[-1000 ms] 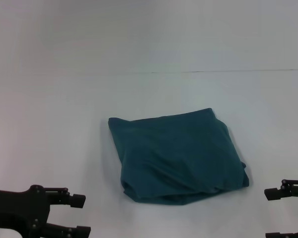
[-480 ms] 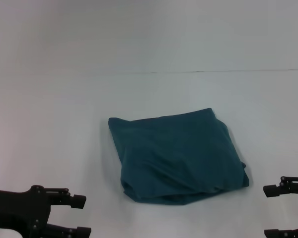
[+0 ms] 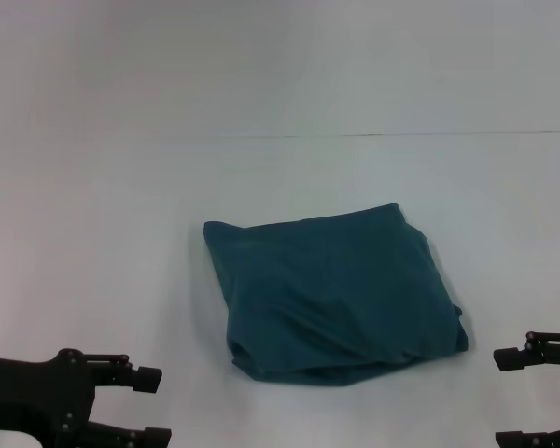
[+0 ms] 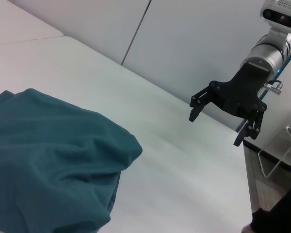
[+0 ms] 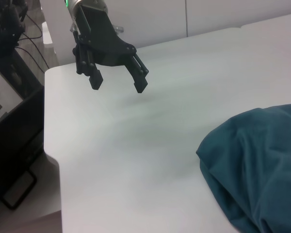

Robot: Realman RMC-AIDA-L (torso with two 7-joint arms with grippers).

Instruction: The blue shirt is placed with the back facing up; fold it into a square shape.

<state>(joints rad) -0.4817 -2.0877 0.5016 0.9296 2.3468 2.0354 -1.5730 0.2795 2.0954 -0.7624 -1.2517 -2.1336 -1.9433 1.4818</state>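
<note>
Nothing much shifts since before; the right gripper edges slightly toward the shirt, which lies folded roughly square mid-desk. Both it and the left gripper flank the shirt, fingers spread, empty. Smoothing its bulging near edge would square it better.

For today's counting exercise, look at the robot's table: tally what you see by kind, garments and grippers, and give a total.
Garments: 1, the blue shirt, folded into a rough square on the white table.
Grippers: 2, the left gripper and the right gripper, both open, apart from the shirt at the near edge.
Total: 3
</note>
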